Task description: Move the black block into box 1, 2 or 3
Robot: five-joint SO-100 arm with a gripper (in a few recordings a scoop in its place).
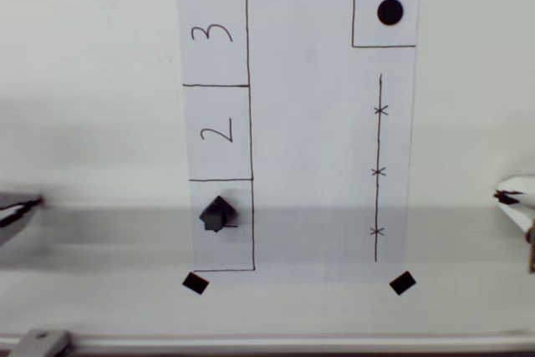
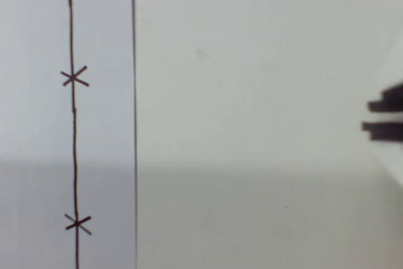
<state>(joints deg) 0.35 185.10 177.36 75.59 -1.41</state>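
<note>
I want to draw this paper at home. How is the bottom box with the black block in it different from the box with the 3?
The bottom box holds the black block, which covers most of its number; the box with the 3 holds nothing, so its 3 shows whole. The bottom box lies in a grey shadow band; the box with the 3 is in bright light. Both are pen-drawn rectangles in one column on the white paper.

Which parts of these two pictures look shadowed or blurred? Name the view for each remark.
Overhead view: a grey shadow band crosses the paper low down, over the black block; edges look soft. Wrist view: the same kind of darker band lies across the lower half; the dark shape at right is blurred.
</note>
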